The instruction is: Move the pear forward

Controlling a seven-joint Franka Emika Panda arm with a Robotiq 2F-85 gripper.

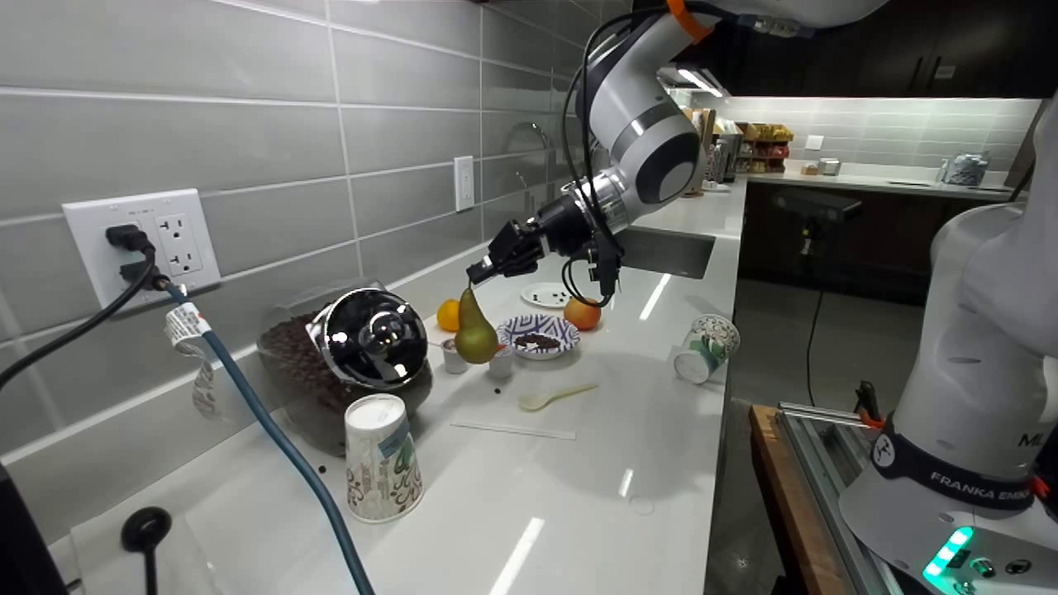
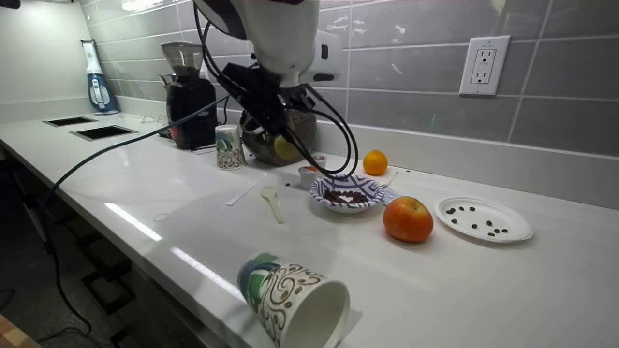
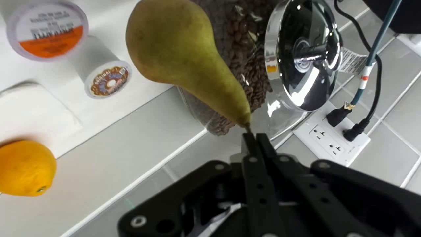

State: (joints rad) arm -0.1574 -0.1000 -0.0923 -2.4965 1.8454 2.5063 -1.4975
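The pear (image 1: pixel 474 332) is olive-green and hangs upright, neck up, in an exterior view. My gripper (image 1: pixel 479 273) is shut on the pear's thin stem and holds it above the counter, close to the small cups. In the wrist view the pear (image 3: pixel 184 49) reaches from the fingertips (image 3: pixel 257 135) to the top edge, its stem between the nearly touching tips. In an exterior view a yellow-green part of the pear (image 2: pixel 286 149) shows behind the black wrist and cables, which hide the rest of it and the fingertips.
A patterned bowl (image 1: pixel 539 332), small cups (image 1: pixel 501 364), an orange (image 2: pixel 375 162) and an apple (image 2: pixel 408 219) surround the pear. A glass jar (image 1: pixel 331 364) of beans lies near the wall. Paper cups (image 1: pixel 383 463), (image 2: pixel 295 299), a spoon (image 2: pixel 272 203) and a plate (image 2: pixel 483 218) are on the counter.
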